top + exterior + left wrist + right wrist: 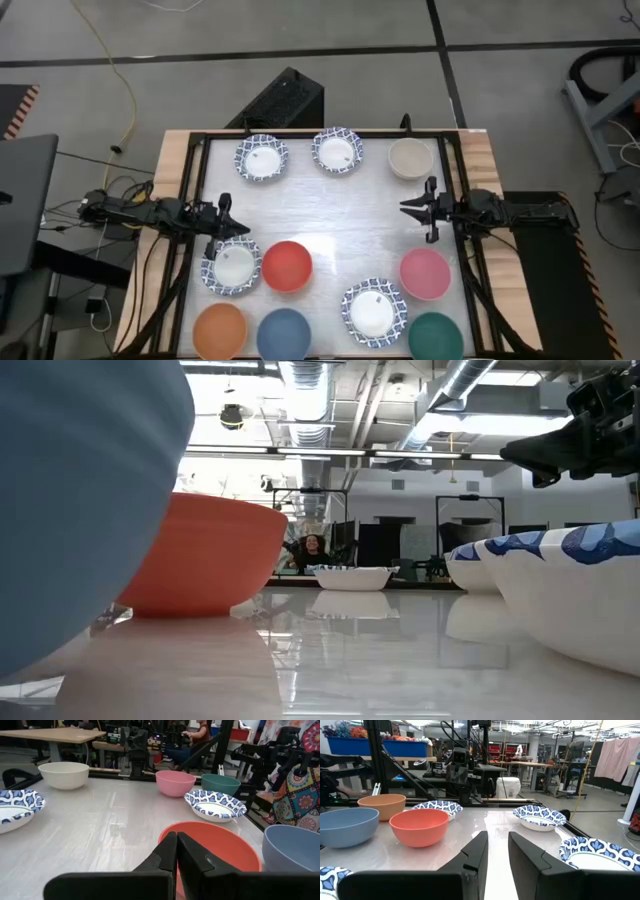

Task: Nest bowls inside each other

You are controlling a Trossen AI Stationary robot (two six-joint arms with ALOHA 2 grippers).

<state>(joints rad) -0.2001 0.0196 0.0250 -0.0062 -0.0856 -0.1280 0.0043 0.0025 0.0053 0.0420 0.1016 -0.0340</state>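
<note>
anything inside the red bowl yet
No. The red bowl looks empty from above: only its own plain inside shows, no bowl nested in it. The left gripper hangs nearby. What lies under the bowl is hidden.

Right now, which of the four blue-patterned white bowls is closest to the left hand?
The blue-rimmed white bowl beside the red bowl, just below the left hand; the other three sit farther away.
</note>
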